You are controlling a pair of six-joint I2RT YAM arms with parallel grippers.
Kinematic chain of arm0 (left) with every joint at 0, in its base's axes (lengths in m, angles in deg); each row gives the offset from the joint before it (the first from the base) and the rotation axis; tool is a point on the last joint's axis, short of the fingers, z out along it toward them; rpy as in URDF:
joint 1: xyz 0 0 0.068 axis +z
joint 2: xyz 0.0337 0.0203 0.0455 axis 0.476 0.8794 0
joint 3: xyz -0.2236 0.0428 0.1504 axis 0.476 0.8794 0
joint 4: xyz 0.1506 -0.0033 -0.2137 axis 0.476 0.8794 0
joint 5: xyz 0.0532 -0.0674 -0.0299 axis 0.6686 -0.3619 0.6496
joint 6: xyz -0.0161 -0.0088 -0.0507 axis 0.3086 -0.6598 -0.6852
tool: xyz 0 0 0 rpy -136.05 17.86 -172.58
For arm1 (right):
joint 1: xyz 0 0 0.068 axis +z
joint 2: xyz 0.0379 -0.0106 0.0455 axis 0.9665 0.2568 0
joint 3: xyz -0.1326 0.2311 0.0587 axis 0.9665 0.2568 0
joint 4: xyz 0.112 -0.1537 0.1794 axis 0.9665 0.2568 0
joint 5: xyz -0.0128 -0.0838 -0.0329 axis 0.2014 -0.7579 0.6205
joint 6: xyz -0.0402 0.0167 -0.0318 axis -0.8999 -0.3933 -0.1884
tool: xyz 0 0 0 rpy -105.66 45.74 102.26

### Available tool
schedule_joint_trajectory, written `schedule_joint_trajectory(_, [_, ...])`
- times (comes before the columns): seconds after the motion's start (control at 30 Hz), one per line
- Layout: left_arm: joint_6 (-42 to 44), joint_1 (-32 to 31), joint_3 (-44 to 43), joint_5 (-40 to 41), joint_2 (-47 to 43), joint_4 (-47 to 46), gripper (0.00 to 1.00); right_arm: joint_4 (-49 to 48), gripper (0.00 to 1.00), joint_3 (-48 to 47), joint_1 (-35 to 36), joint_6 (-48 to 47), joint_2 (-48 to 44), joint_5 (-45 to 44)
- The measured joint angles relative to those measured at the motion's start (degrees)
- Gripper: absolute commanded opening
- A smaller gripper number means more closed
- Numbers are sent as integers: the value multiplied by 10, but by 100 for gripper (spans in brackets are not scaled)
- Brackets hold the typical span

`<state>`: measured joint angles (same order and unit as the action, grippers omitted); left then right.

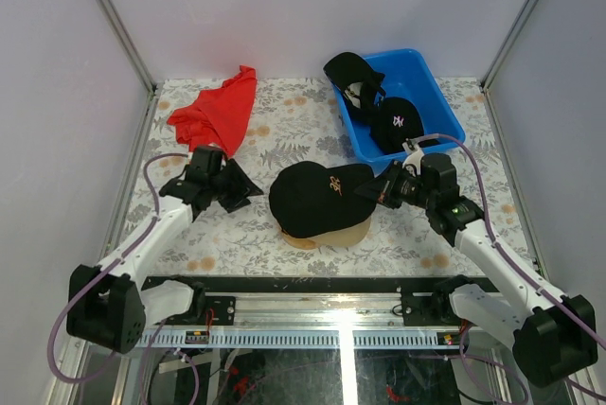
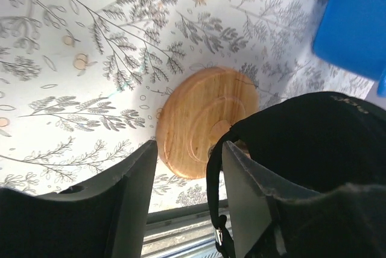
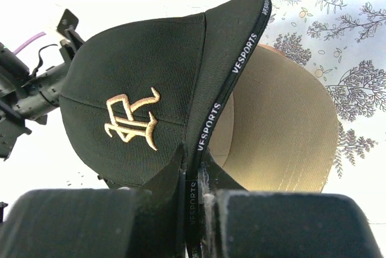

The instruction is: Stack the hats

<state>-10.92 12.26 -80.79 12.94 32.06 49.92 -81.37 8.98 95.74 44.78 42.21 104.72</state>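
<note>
Fingertips of my right claw (image 3: 193,160) are pinched together on the brim of the gold-lettered black cap (image 3: 132,95), gripping its edge where white trim lettering runs along the underside. That cap sits near the middle of the table (image 1: 284,121), its crown toward my left arm and its brim toward my right, and it lies over the tan cap (image 3: 283,125), whose brim shows beneath and just beyond the black brim. My left claw (image 2: 188,149) hangs on the other side of the stack with its jaws spread apart and nothing between them; through the gap I look down on a round wooden disc (image 2: 199,119) lying on the flowered tabletop, with the black cap's back edge and strap just beside my right-hand finger. I cannot tell whether that finger touches the cap. Farther back on the right stands a blue bin (image 1: 437,93) holding the white-logo cap (image 1: 396,124) at its near end and the rear cap (image 1: 352,72), also black, leaning over its far left corner. At the far left lies a crumpled red cloth (image 1: 218,107), well apart from the bin.
</note>
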Motion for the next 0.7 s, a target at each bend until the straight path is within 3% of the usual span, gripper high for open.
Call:
schedule_joint_trajectory(0.07, [-1,9,-7,15,-19,19,41,-2,0,0,0,0,4,0])
schedule_joint_trajectory(0.2, [-6,17,-17,31,-60,49,15,-14,0,0,0,-2,27,0])
schedule_joint_trajectory(0.27, [-13,16,-10,30,-80,55,9,-19,0,-4,0,-5,43,3])
schedule_joint_trajectory(0.57, [-69,-11,94,14,-153,66,6,-22,2,-103,0,-56,166,19])
schedule_joint_trajectory(0.7, [-80,-15,92,14,-154,65,7,-14,27,-145,0,-82,210,25])
